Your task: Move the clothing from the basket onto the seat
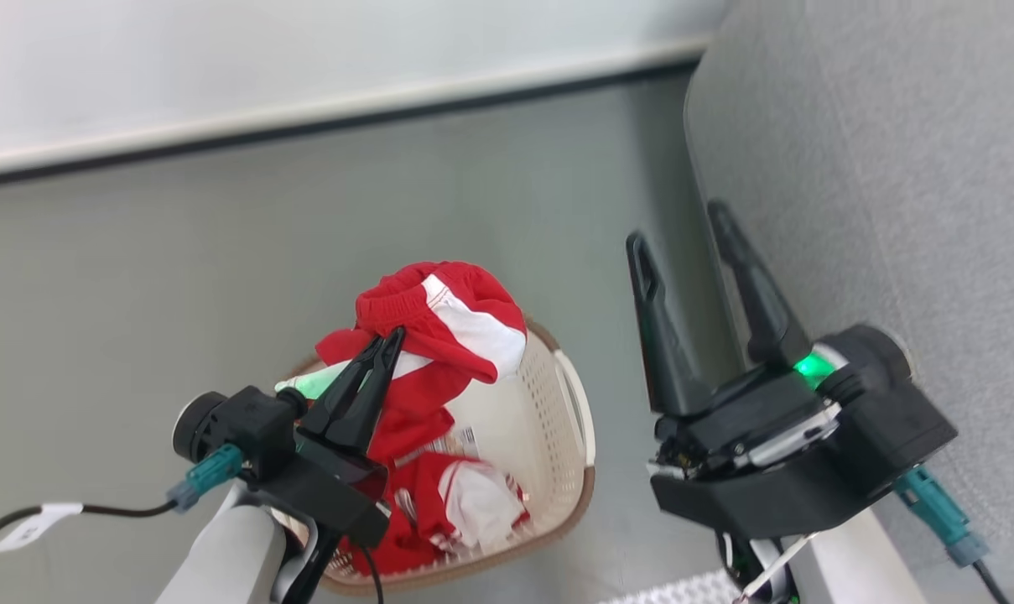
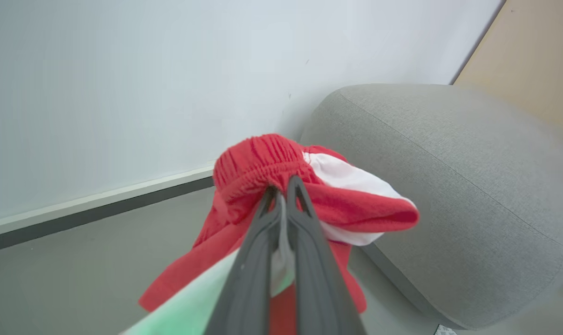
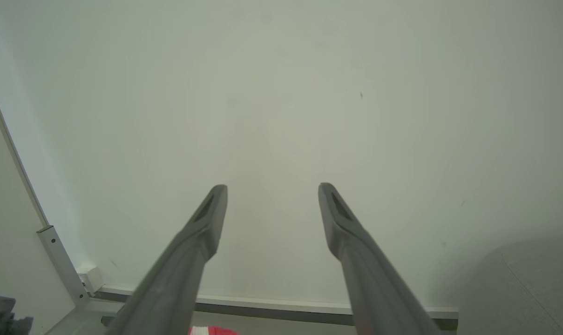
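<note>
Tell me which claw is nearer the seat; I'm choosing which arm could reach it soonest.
Right. The right claw hangs open close beside the seat; the left claw, shut on the clothing, is over the basket, farther from the seat.

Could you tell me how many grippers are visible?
2: the left gripper above the cream plastic basket, shut on red-and-white clothing; the right gripper open beside the grey fabric seat.
</note>
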### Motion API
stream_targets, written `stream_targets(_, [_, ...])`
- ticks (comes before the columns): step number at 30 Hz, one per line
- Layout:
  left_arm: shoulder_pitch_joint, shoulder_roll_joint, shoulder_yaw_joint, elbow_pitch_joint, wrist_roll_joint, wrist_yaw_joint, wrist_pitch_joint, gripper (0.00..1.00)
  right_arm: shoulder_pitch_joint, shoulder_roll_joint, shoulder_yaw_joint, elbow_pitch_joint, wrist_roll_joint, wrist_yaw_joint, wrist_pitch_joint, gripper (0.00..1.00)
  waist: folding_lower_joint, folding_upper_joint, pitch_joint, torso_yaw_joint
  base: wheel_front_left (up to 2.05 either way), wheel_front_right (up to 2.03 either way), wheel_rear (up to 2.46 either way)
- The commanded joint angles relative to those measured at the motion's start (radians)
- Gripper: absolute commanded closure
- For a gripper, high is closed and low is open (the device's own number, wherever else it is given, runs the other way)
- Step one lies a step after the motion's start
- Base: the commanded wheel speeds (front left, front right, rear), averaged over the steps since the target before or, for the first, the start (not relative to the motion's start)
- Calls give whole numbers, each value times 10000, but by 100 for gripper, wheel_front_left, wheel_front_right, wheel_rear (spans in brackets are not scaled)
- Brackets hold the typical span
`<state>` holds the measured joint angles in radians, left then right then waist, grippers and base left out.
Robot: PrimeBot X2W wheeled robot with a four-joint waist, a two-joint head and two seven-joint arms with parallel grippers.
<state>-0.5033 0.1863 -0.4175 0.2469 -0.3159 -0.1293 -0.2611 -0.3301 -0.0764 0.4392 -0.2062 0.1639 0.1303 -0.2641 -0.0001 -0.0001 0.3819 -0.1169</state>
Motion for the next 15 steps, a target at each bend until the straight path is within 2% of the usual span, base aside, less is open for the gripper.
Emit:
stream_targets(1, [258, 3, 59, -121, 42, -9, -53, 100, 230, -84, 55, 84, 70, 8, -7, 0, 1, 1, -882, 208, 0, 0, 0])
stream_targets(15, [1230, -247, 857, -831, 396, -12, -53, 100, 1437, -428, 840, 840, 537, 8, -7, 0, 1, 1, -3239, -259, 0, 0, 0])
